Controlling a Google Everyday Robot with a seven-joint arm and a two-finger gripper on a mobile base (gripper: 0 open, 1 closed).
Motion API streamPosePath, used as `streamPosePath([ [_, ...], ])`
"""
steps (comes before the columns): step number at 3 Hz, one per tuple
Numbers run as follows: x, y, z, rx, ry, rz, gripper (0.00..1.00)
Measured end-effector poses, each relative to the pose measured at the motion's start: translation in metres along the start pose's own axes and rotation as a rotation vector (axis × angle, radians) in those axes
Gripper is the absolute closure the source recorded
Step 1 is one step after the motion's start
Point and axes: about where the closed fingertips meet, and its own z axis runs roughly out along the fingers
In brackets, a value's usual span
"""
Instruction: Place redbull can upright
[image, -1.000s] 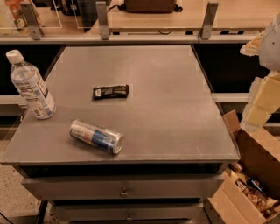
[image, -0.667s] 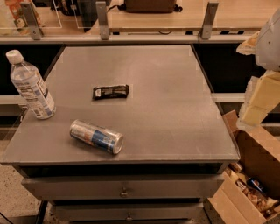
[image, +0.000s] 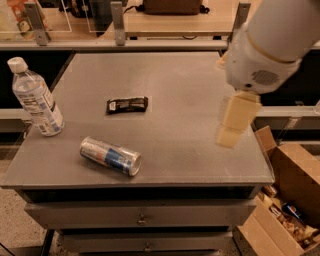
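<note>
The redbull can (image: 110, 156) lies on its side near the front left of the grey table (image: 190, 90), its silver end facing front right. My gripper (image: 233, 121) hangs from the white arm (image: 270, 45) above the table's right side, well to the right of the can and apart from it. It holds nothing that I can see.
A clear plastic water bottle (image: 36, 98) stands upright at the table's left edge. A small flat black wrapper (image: 127, 104) lies behind the can. Open cardboard boxes (image: 287, 200) sit on the floor to the right. Drawers (image: 142, 215) run below the tabletop.
The arm has swung left from the right edge of the view and now hangs over the table's right side. The can, bottle and wrapper have not moved.
</note>
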Motion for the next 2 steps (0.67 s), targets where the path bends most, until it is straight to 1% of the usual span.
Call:
streamPosePath([
  [1,-0.05,0.011,0.044,-0.079,0.005,-0.046,0.0],
  [2,-0.088,0.022,0.074,-0.13,0.027,-0.074,0.0],
])
